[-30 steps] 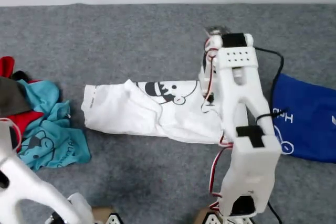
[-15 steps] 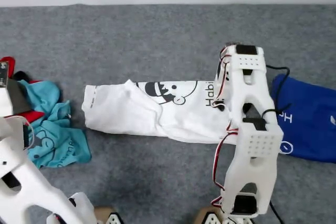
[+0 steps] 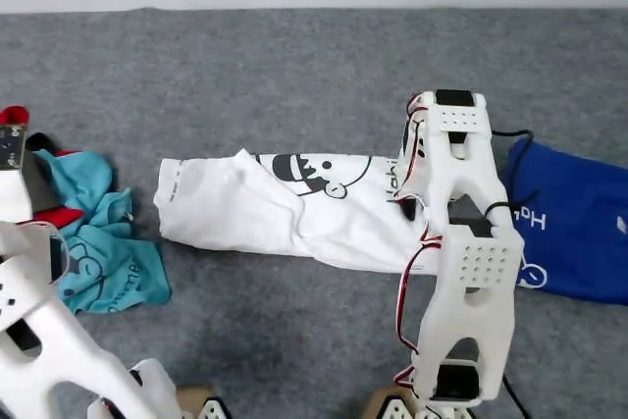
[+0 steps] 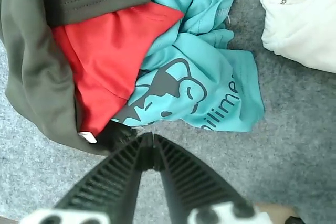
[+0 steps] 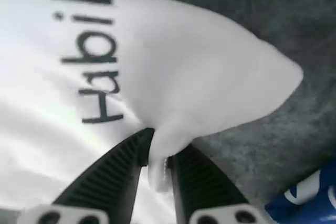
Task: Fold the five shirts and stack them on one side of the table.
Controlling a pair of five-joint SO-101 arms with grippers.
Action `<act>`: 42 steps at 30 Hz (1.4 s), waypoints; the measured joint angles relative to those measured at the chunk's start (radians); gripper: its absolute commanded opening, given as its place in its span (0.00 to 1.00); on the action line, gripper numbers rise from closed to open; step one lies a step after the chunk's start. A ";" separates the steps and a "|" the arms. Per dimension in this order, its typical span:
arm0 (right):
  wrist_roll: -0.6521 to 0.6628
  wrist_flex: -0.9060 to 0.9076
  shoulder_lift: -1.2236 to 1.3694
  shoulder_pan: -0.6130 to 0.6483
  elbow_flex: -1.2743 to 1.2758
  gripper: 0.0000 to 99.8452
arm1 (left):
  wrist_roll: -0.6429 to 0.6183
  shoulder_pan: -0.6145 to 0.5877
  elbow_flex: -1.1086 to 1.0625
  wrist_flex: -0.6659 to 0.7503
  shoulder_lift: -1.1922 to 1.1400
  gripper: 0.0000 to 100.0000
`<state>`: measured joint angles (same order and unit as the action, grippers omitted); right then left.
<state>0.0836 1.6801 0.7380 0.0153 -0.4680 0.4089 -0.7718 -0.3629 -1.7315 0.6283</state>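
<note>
Right end effector (image 5: 157, 163) pinching black-lettered edge of white shirt (image 5: 173, 82), left end effector (image 4: 149, 153) hanging clenched, empty, near printed teal shirt (image 4: 202, 85)

White plastic arms (image 3: 466, 272) with black servo blocks (image 3: 453, 97), red and black cables (image 3: 400, 306), black ribbed claw fingers (image 4: 115, 174)

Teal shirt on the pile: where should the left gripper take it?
Probably pinch the free hem corner of the teal shirt, coming from the bare carpet side: it lies flat and uncovered there, while the red shirt overlaps its other end.
</note>
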 measured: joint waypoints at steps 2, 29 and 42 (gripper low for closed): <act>0.066 0.040 -0.046 -0.015 -0.002 0.01 | 0.000 0.000 0.000 0.000 0.000 0.01; 0.342 0.075 -0.500 0.307 -0.028 0.01 | 0.000 0.000 0.000 0.000 0.000 0.01; 0.247 -0.086 -0.351 0.637 -0.026 0.01 | 0.000 0.000 0.000 0.000 0.000 0.01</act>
<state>0.3307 1.5942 0.3867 0.6521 -0.4941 0.4089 -0.7718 -0.3629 -1.7315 0.6283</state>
